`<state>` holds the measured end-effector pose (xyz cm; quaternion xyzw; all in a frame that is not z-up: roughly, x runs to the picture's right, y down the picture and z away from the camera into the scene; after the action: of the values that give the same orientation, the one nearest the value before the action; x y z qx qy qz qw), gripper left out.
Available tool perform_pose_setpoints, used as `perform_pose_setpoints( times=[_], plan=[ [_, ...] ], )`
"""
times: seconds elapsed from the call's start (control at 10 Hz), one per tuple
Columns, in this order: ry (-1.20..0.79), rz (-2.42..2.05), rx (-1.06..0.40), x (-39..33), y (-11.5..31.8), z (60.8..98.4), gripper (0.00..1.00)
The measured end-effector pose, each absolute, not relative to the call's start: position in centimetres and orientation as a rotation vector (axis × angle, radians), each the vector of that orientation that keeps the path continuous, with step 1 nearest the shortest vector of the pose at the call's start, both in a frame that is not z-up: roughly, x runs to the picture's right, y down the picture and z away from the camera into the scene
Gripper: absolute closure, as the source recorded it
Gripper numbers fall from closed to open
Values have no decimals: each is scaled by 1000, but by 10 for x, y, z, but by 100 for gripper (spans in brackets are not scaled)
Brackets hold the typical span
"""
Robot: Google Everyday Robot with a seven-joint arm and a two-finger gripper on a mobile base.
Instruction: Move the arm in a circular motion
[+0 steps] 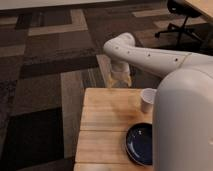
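Note:
The off-white arm (150, 57) reaches from the big rounded body at the right toward the left, with small dark holes along its tube. Its rounded elbow (121, 45) is above the far edge of the wooden table (107, 122). The short wrist points down from the elbow. The tan gripper (120, 81) hangs just over the table's far edge and holds nothing that I can see.
A small white cup (148, 100) stands on the table near the right. A dark blue plate (140, 144) lies at the front right. The robot's white body (185, 120) covers the table's right side. A patterned carpet surrounds the table, with an office chair (182, 20) at the back right.

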<state>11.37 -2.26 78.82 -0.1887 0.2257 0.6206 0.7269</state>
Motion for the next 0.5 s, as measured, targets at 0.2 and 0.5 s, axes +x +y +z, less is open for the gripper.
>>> perform_pose_setpoints(
  times=[0.2,0.5],
  plan=[
    [493,1393,-365,162,-30,779,35],
    [538,1475,-260,257,-19,722,35]
  ],
)
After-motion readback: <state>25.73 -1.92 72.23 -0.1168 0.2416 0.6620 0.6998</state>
